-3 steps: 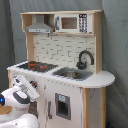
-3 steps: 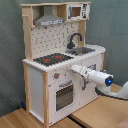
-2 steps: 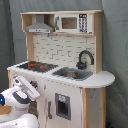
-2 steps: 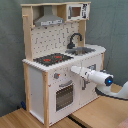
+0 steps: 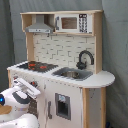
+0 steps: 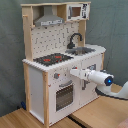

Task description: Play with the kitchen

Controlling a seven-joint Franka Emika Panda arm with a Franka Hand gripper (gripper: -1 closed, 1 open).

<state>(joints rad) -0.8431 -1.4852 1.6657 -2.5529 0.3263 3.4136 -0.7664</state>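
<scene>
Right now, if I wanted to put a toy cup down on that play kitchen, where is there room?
The rounded counter end beyond the sink and faucet is bare. The stovetop is flat and holds nothing. The front by the oven door is crowded: the arm's claw sits close there.

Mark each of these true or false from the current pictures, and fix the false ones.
1. The stovetop has red burners. True.
2. The gripper is up at the faucet. False: it is low, at the kitchen's front panel just above the oven door.
3. The sink lies between the stovetop and the rounded end of the counter. True.
4. The grey hood hangs over the sink. False: it hangs over the stovetop.
5. A pot stands on the burners. False: nothing stands on them.
</scene>
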